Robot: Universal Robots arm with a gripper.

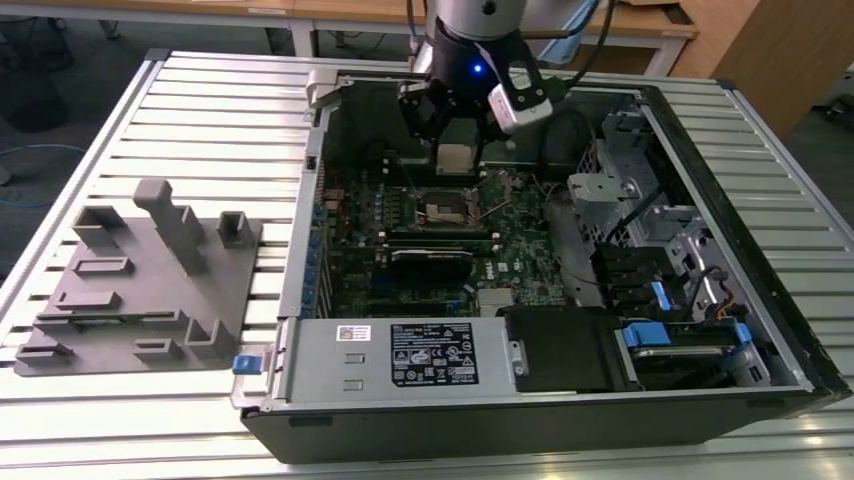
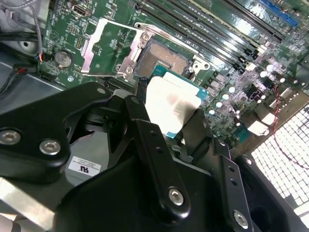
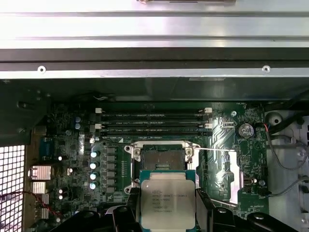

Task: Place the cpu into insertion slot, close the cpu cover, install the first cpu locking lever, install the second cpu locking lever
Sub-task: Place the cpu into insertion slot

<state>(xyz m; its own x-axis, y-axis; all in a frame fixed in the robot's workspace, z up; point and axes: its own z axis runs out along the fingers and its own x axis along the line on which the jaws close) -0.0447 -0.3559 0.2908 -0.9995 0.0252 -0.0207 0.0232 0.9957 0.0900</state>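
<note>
Now end effector [image 3: 167, 213] grips cpu [image 3: 167, 195] edges near bare insertion slot [image 3: 161, 157] (cpu cover [image 2: 107, 47] swung open)

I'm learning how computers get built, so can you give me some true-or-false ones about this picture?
The black gripper holds the small square silvery-grey chip. True.
That chip already sits in the square, dark-centred, metal-rimmed socket. False: the socket is empty, the chip held clear of it.
The thin silvery metal cover frame is flipped open. True.
The black computer case lies on a wooden floor. False: it lies on a ribbed silvery metal table.
</note>
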